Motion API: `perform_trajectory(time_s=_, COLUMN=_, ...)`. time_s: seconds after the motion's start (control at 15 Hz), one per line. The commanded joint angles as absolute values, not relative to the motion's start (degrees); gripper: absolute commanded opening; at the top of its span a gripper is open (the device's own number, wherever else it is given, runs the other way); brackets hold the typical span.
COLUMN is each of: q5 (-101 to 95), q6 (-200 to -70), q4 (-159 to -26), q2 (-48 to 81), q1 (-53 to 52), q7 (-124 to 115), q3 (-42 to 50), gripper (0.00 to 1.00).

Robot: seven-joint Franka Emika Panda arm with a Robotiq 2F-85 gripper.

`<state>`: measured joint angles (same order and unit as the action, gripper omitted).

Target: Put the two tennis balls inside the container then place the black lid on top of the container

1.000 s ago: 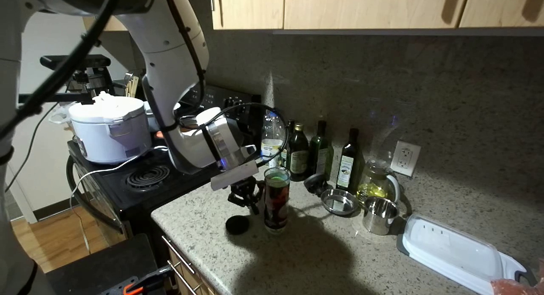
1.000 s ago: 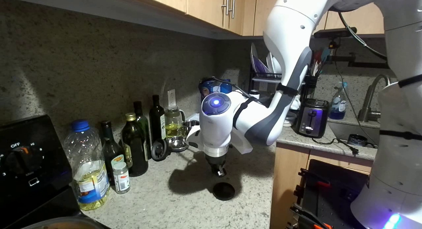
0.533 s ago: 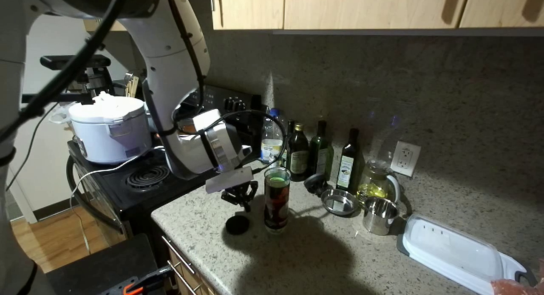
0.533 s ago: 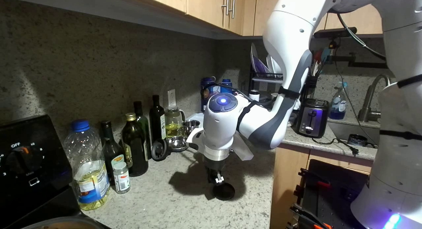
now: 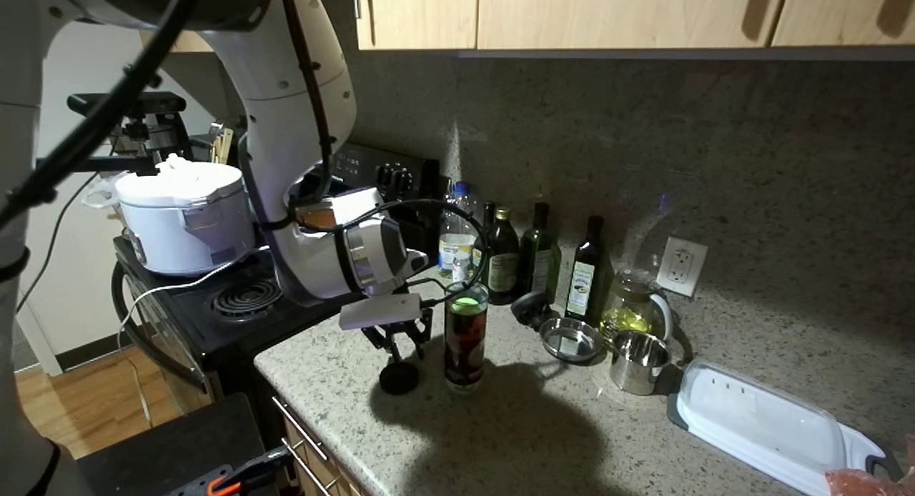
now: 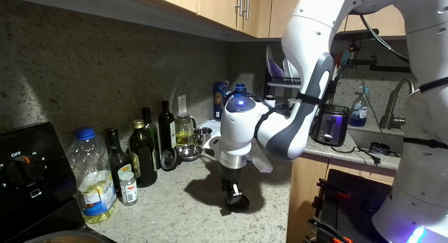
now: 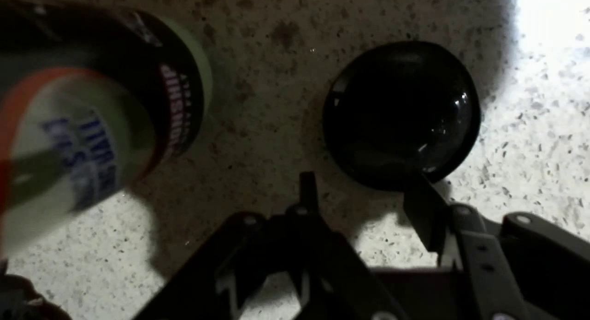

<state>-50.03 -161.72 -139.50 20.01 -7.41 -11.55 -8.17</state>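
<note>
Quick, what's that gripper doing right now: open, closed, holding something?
Gripper: open, holding nothing, close to the black lid.

The lid [image 5: 399, 380] lies beside the container [image 5: 465, 347] on the counter [image 5: 336, 382].

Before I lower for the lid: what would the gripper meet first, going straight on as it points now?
Probably the black lid: in the wrist view, one finger of the gripper overlaps its edge, the other points at counter beside it. Depth is unclear; contact can't be ruled out.
</note>
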Motion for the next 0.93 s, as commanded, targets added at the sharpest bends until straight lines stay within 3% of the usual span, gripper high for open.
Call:
perform_trajectory(time_s=0.0, q5=-44.1, q6=-162.0, q4=-142.3, q2=17.0, q1=-5.1, q7=-7.3, q3=-11.7, gripper=0.84)
perform_trajectory(time_s=0.07, q5=-42.6, q6=-161.8, q4=-142.6, q2=16.7, q1=-4.7, q7=-6.4, q3=-12.4, gripper=0.92)
perform_trajectory(time_s=0.27, q5=-38.3, q6=-161.6, q4=-143.4, q2=16.0, q1=-3.2, q7=-3.7, q3=-14.6, gripper=1.0)
perform_trajectory(time_s=0.53, q5=-34.3, q6=-161.3, q4=-144.1, q2=16.2, q1=-1.4, q7=-2.2, q3=-15.7, gripper=1.0)
perform_trajectory(time_s=0.87, q5=-23.6, q6=-161.1, q4=-144.9, q2=16.5, q1=-5.7, q7=4.7, q3=-10.7, gripper=1.0)
